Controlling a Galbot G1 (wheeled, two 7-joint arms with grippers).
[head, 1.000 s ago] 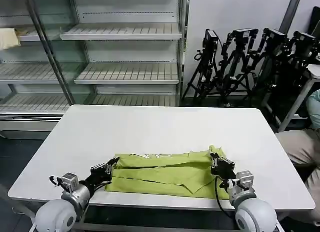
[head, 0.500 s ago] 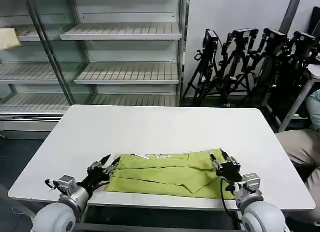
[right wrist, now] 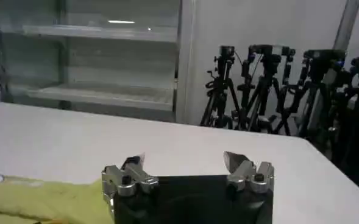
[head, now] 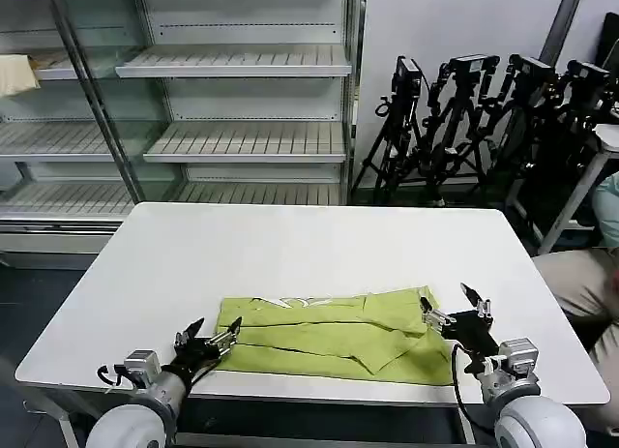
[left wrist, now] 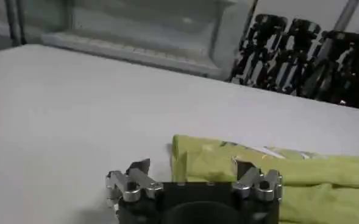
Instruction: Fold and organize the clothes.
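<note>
At the near edge of the white rectangular desk (head: 290, 245), the left gripper (head: 205, 336) hovered low with its fingers spread, just beside the left end of the lime-green cotton T-shirt (head: 338, 334). In the left wrist view the left gripper (left wrist: 194, 176) showed its two metal fingertips apart, one over bare desk (left wrist: 75, 122) and the other against the folded edge of the T-shirt (left wrist: 277, 173); whether it touched the cloth could not be told.

The right gripper (head: 464, 308) stood at the right end of the T-shirt, tilted upward, its fingers also spread and holding nothing. In the right wrist view the right gripper (right wrist: 185, 164) was open above the desk (right wrist: 57, 134), with a strip of the T-shirt (right wrist: 39, 198) lying beside one finger.

The T-shirt lay folded into a long flat band across the near part of the desk, parallel to the front edge, with parts of a white print visible along its far fold and a loose flap near its right end.

Beyond the desk stood a glass-fronted metal shelving unit (head: 213, 109), and to its right a cluster of black camera tripods (head: 484, 119) against a pale wall.
</note>
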